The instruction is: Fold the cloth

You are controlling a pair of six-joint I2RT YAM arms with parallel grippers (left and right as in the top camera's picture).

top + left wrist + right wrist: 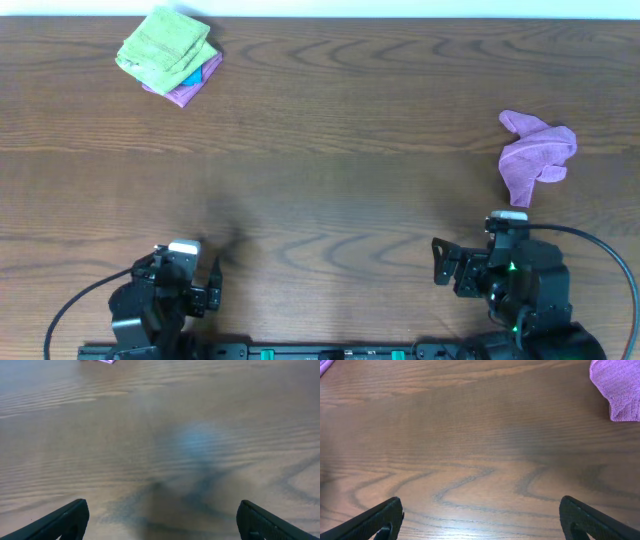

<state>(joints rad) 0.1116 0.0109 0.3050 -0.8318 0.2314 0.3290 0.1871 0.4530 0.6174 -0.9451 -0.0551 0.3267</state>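
A crumpled purple cloth (535, 155) lies on the wooden table at the right, beyond my right arm; a corner of it shows at the top right of the right wrist view (618, 387). My right gripper (482, 517) is open and empty over bare table, well short of the cloth. My left gripper (162, 520) is open and empty over bare table at the front left. Both arms sit at the near edge in the overhead view, the left gripper (212, 285) and the right gripper (440, 262).
A stack of folded cloths (170, 53), green on top with blue and purple beneath, sits at the far left of the table. A purple bit of it shows at the top of the left wrist view (102, 361).
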